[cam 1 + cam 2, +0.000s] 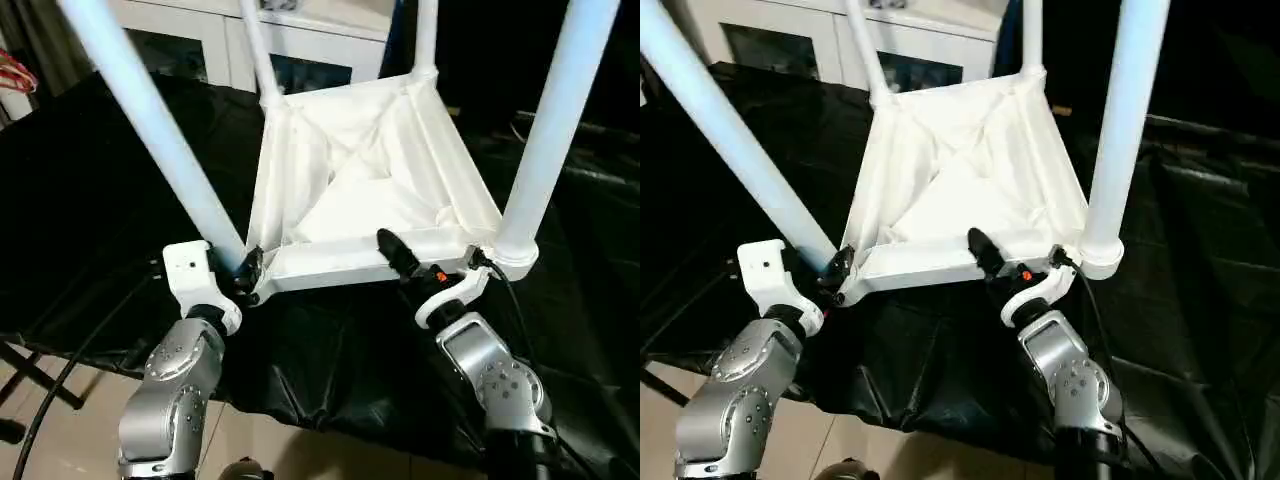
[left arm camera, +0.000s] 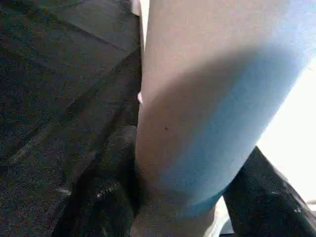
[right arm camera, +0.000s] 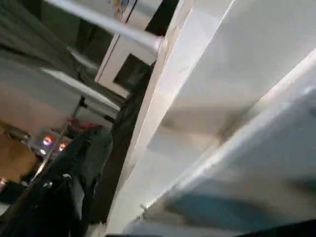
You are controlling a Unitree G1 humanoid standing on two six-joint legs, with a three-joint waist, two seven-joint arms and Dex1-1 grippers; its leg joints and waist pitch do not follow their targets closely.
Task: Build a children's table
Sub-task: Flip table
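The white children's table (image 1: 350,170) lies upside down on the black cloth, ribbed underside facing up. Four legs stand up from its corner sockets. My left gripper (image 1: 245,272) is shut on the base of the near-left leg (image 1: 160,130). In the left wrist view that leg (image 2: 207,98) sits between the two black fingers (image 2: 108,187). My right gripper (image 1: 412,265) is open at the near rim, beside the near-right leg (image 1: 550,130). One of its black fingers (image 1: 398,250) reaches over the rim into the hollow. The right wrist view shows a finger (image 3: 79,177) beside the rim (image 3: 163,98).
A black cloth (image 1: 90,220) covers the work surface and hangs over its near edge above the tiled floor (image 1: 60,440). A white cabinet with glass doors (image 1: 200,40) stands behind. Black cables run along both forearms.
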